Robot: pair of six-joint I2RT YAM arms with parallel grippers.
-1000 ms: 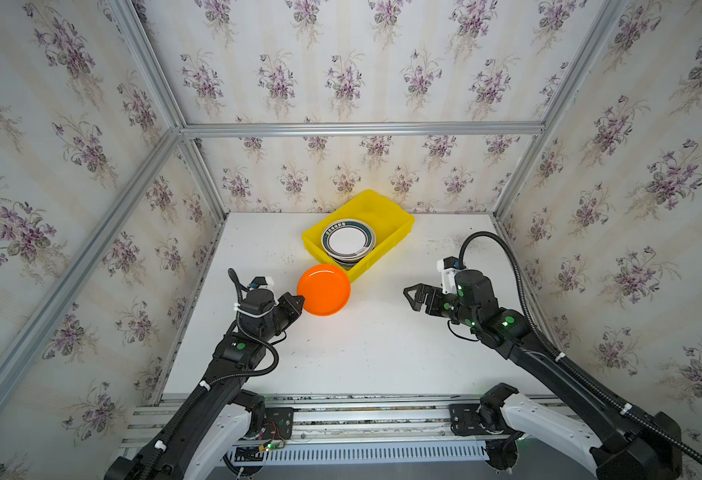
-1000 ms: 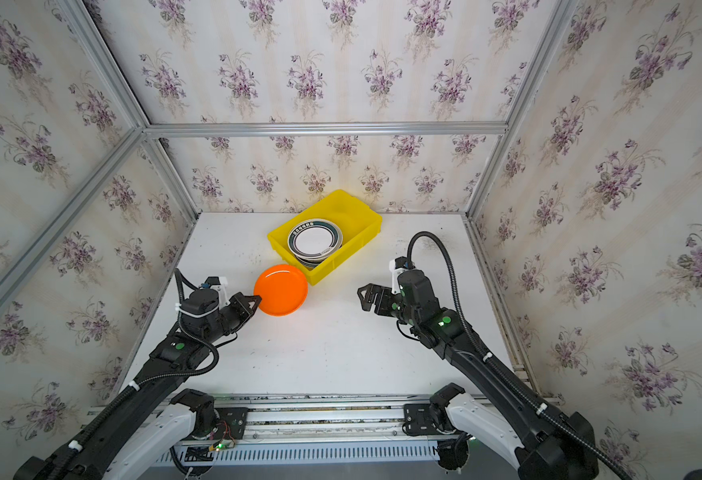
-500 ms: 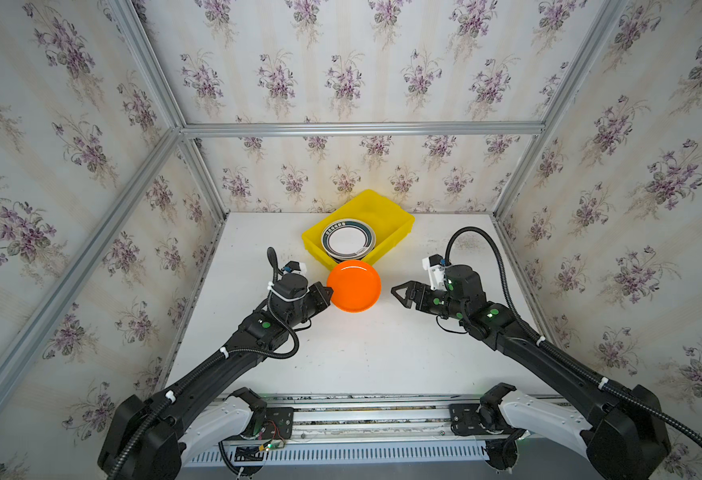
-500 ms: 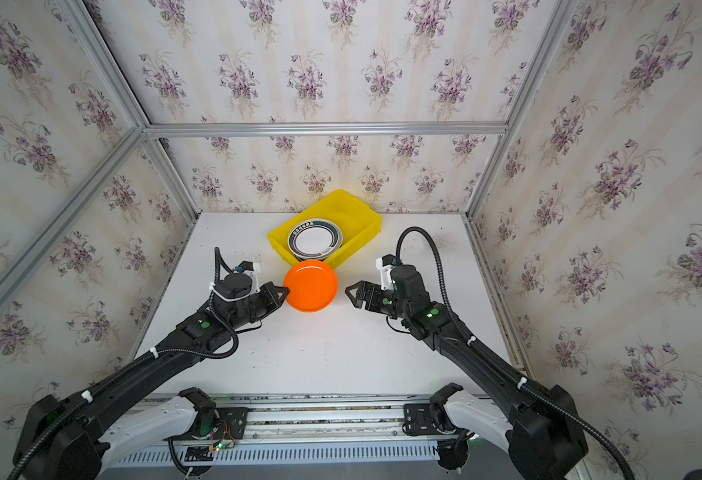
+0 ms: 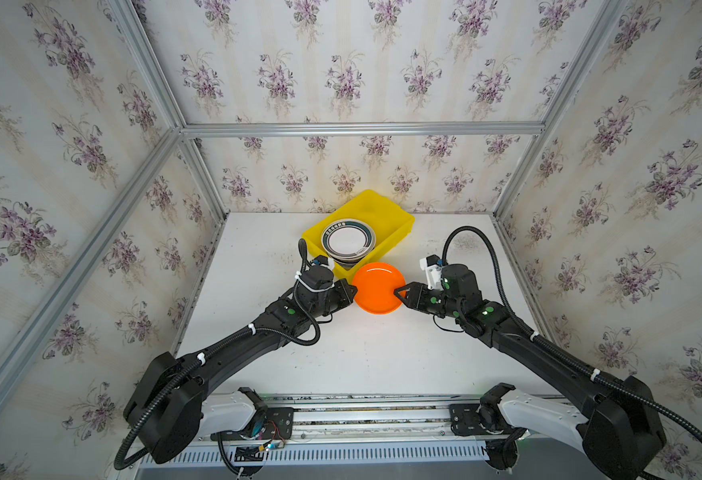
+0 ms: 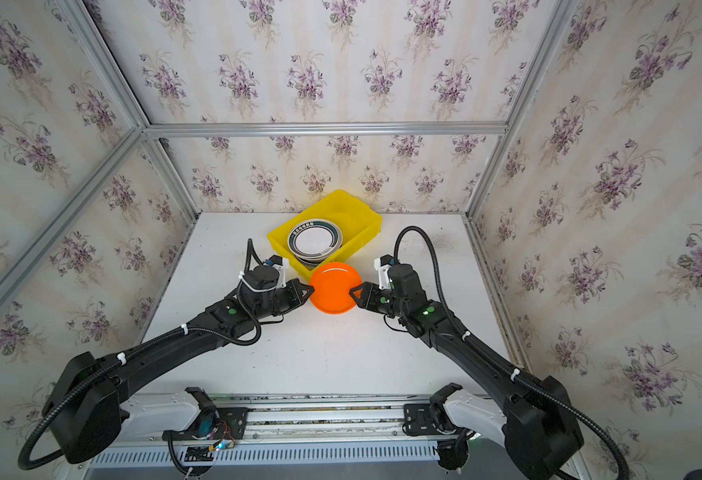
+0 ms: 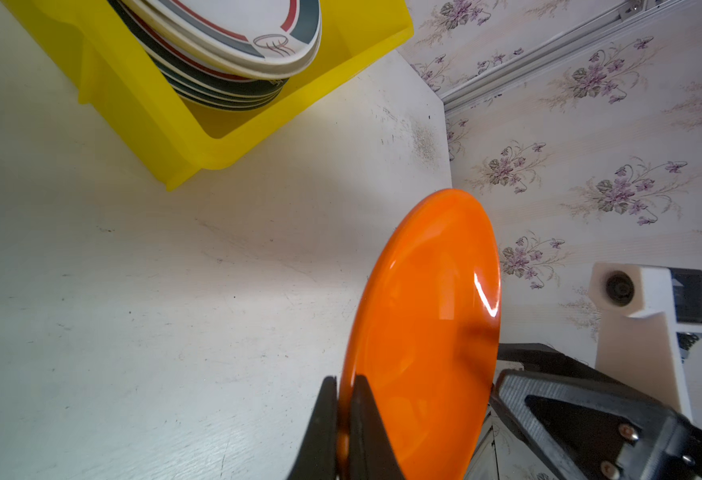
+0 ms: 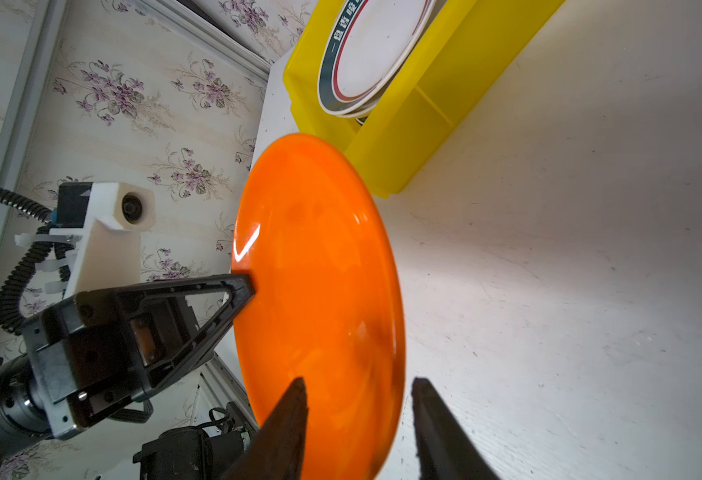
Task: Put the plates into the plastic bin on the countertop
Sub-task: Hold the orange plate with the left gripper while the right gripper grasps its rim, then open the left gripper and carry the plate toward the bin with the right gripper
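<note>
Right wrist | right pincer [image 8: 357, 382] reached orange plate [image 8: 320, 249] rim, narrowed, not gripping | left pincer [image 8: 248, 286] clamps it

Lab-style robot test booth, floral wallpaper panels [image 5: 341, 83] on three sides and overhead, bare aluminium framing [image 5: 362, 129] at the seams, scuffed white tabletop [image 5: 362, 353], arm mounting rail [image 5: 362, 415] at 6 o'clock.

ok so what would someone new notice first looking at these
The glossy orange plate stands out at the middle of the countertop, just in front of the yellow plastic bin. The left gripper is shut on one edge and the right gripper is open around the opposite edge. Next is the stack of white green-rimmed plates inside the bin.
</note>
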